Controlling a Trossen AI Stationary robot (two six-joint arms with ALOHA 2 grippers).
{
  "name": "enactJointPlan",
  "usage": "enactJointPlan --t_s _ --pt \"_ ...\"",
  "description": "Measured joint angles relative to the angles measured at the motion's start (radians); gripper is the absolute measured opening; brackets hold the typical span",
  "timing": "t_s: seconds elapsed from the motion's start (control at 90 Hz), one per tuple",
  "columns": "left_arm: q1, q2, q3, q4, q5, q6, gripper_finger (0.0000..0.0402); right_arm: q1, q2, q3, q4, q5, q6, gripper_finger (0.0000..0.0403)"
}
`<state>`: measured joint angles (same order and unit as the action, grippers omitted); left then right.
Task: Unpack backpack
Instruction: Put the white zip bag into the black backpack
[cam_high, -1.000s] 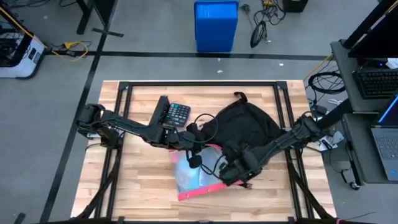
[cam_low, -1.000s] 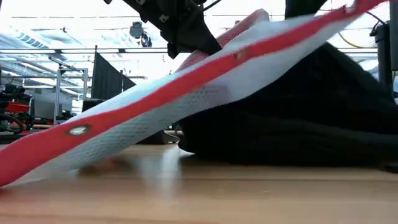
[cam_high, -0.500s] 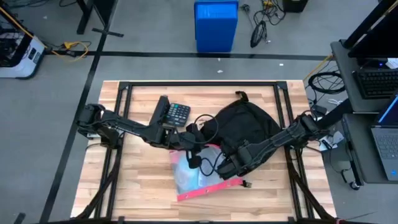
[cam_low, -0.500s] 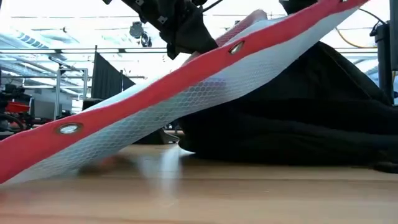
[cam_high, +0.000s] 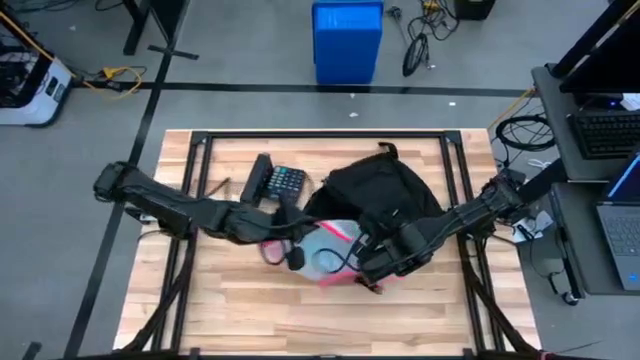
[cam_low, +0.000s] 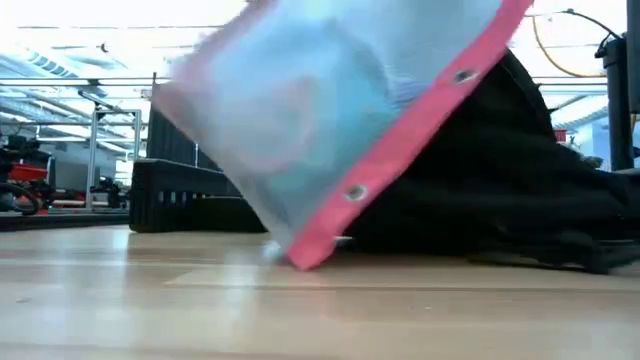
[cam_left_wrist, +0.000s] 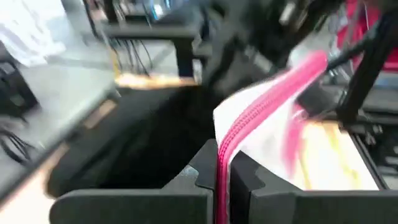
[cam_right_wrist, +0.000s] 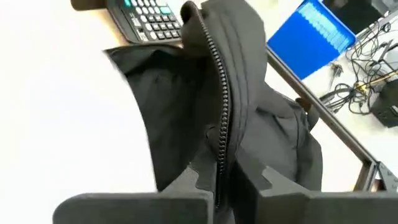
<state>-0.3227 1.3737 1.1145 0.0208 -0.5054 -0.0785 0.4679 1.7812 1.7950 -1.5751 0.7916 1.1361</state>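
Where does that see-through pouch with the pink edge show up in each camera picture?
High view: the pouch lies mid-table, between both grippers.
Low view: it fills the centre, tilted, in front of the backpack.
Left wrist view: its pink edge sits between the left gripper's fingers.
Right wrist view: cannot tell.
Shared landmark: the backpack.

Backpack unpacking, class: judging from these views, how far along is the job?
Done: a calculator already lies on the table beside the backpack. In hand: the left pincer is shut on the pink-edged mesh pouch, wholly out; the right pincer grips the backpack's zipper edge. Left: unclear, as the pouch is moving toward the backpack; whether anything remains inside is hidden.
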Motion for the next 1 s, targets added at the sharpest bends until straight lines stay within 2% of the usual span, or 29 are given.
enactJointPlan --t_s 0.156,0.322,0.844,1.0 --pt "-0.028 -0.099 0.002 0.149 -0.128 0.145 0.0000 0.030 -0.020 0.001 0.001 -0.005 0.006 0.0001" --pt "-0.036 -0.144 0.004 0.281 -0.139 0.253 0.0000 0.045 -0.022 0.001 0.002 0.002 0.034 0.0001" --pt "-0.031 -0.056 0.002 0.340 -0.096 0.239 0.0000 0.029 -0.024 0.001 0.006 0.056 0.066 0.0000" --pt "-0.022 0.025 0.002 0.323 -0.079 0.158 0.0000 0.029 -0.024 0.001 0.009 0.057 0.079 0.0002"
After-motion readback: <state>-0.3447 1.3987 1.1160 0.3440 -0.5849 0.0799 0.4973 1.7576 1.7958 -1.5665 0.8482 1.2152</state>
